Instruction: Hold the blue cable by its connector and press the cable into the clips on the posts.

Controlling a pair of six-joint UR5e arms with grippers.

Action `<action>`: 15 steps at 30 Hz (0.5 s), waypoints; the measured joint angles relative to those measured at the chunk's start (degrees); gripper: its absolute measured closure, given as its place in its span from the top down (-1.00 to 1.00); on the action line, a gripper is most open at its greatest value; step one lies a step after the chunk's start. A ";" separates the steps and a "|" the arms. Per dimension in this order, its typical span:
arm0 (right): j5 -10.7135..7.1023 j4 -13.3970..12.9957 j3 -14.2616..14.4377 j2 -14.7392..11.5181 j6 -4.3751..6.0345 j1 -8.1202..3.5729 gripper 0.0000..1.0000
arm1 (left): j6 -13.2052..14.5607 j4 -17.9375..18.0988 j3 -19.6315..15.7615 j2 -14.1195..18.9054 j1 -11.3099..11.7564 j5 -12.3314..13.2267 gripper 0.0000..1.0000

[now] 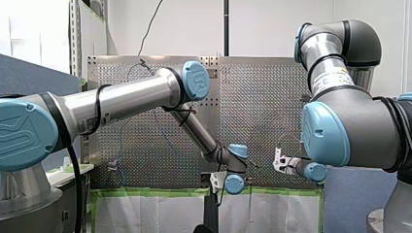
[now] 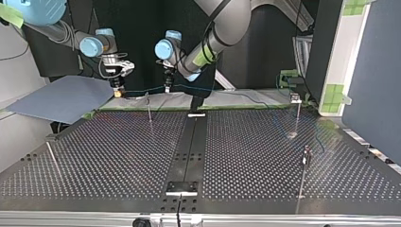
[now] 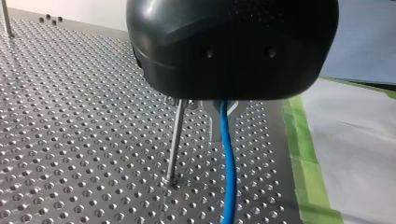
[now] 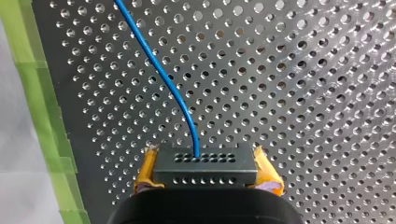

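In the right wrist view my right gripper (image 4: pixel 205 169) is shut on the black connector (image 4: pixel 205 163), with a yellow pad on each side of it. The blue cable (image 4: pixel 159 70) leaves the connector and runs out over the perforated plate. In the top view my right gripper (image 2: pixel 117 90) hangs at the far left edge of the table. The cable (image 2: pixel 142 91) stretches from it to my left gripper (image 2: pixel 166 88), then on to the right. My left gripper (image 3: pixel 222 109) is shut on the blue cable (image 3: pixel 227 163), right beside a thin metal post (image 3: pixel 175 144).
More thin posts stand on the plate (image 2: pixel 298 116), (image 2: pixel 304 165), (image 2: pixel 51 156). A post (image 2: pixel 149 108) rises just below the stretched cable. Green tape (image 4: pixel 42 116) lines the table's edge. A blue-grey sheet (image 2: pixel 61 99) lies beyond the plate at the top view's left.
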 joint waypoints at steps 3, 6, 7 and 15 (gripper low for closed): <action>-0.39 -1.13 0.00 0.02 1.06 -0.31 -1.00 | -0.08 0.10 0.45 0.00 0.02 0.21 -1.00; -0.59 -2.39 -0.01 0.03 2.43 -0.66 -1.00 | -0.07 0.12 1.06 -0.01 0.09 0.32 -1.00; -0.60 -2.66 -0.01 0.03 2.98 -0.80 -1.00 | -0.03 0.13 1.32 -0.03 0.13 0.38 -1.00; -0.06 -3.27 -0.06 0.05 5.66 -1.61 -1.00 | 0.37 0.00 3.15 -0.07 0.86 1.29 -1.00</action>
